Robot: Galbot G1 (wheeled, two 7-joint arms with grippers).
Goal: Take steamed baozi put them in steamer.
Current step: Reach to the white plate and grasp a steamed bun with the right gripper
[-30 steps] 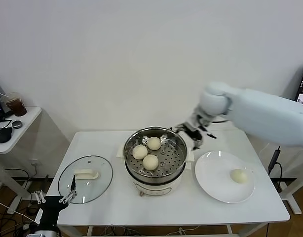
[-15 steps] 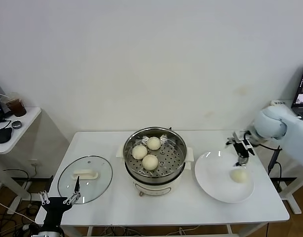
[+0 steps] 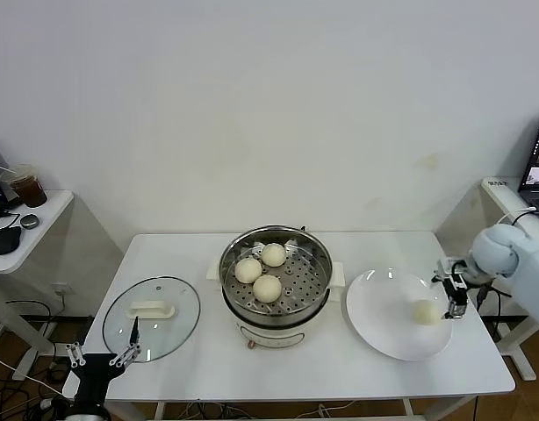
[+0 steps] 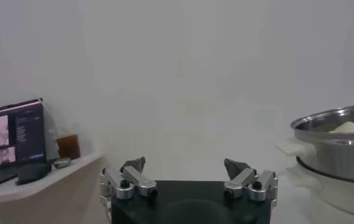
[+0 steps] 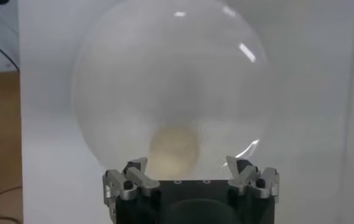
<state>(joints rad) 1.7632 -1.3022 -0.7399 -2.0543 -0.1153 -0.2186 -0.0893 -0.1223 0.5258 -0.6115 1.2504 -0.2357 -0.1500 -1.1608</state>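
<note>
The right end effector point(image 3: 454, 294) has come down and outward since half a second ago: then it hung above the far rim of the white plate point(image 3: 379, 324), now it sits lower, at the plate's 3 o'clock edge, just beside the one steamed baozi point(image 3: 425, 311) left there. A second ago it was over by the steamer's point(image 3: 276, 281) right handle. Its fingers stand wide and hold nothing; in the right wrist view the bun point(image 5: 173, 149) shows pale and blurred between the spread fingertips point(image 5: 135, 167), with the plate point(image 5: 103, 91) beneath it.

Three baozi lie on the perforated tray inside the steamer — one toward 12 o'clock point(image 3: 273, 254), one toward 9 o'clock point(image 3: 247, 270), one toward 6 o'clock point(image 3: 268, 288) — and they have not shifted across the frames. The steamer stands in the middle of the white desk point(image 3: 313, 368), the plate at its 3 o'clock, the glass lid point(image 3: 152, 317) with its white handle at its 8 o'clock.

The left end effector point(image 3: 101, 358) waits off the desk's near left corner, fingers spread wide and empty, a touch lower than a half second back. Its wrist view catches the steamer's rim point(image 4: 335, 122) off to one side.

A laptop screen point(image 4: 12, 137) on the side table shows small images; no writing or brand can be read anywhere.
</note>
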